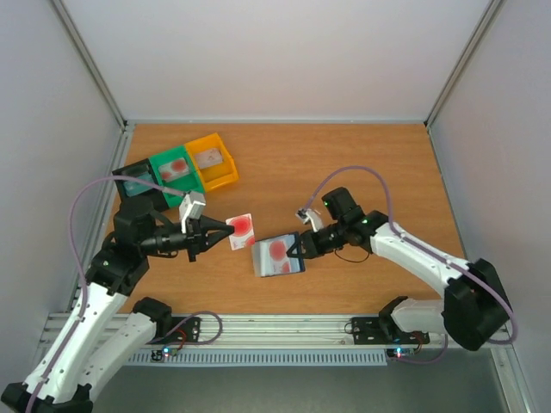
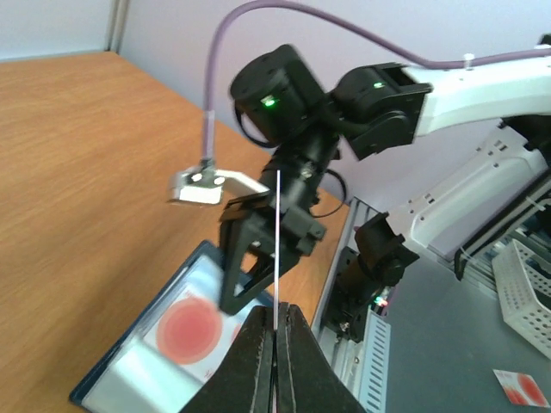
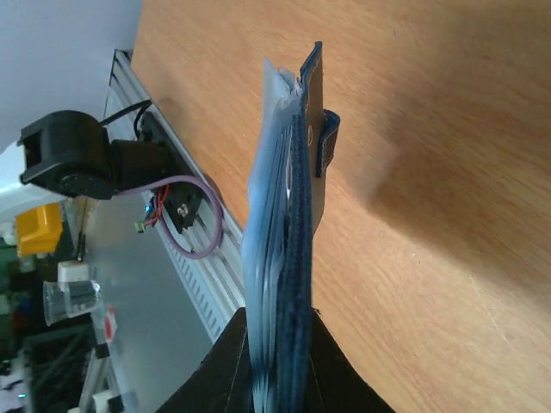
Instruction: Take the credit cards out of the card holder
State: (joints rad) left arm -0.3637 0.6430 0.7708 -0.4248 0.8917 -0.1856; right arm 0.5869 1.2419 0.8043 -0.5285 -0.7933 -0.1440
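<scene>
Top external view first: three plastic bins sit in a row at the far left corner of the wooden desk (image 1: 362, 163), a black bin (image 1: 129, 169), a green bin (image 1: 185, 200) and a yellow bin (image 1: 222, 179), just behind the left arm. The green one holds a pale card with a red mark. The black and yellow each hold something pale, too small to name. A purple cable (image 1: 82, 215) loops off the left arm, and a ribbed metal rail (image 1: 275, 353) runs along the near edge.

Between the arms there are a card and a card holder over the wood grain. The left end effector (image 1: 225, 229) is clamped tight on a credit card (image 1: 244, 231), thin, stiff and white with a red blob. From the left wrist it shows edge-on, a fine white line standing straight up out of the closed black fingers (image 2: 258, 361).

Just beside it is the card holder (image 1: 274, 258), navy outside with pale blue-grey pockets and a red-circled card showing inside. The right end effector (image 1: 295, 252) pinches its right edge, jaws nearly closed on it. The right wrist view shows the holder's layered edges fanning slightly, its shadow on the desk alongside.
</scene>
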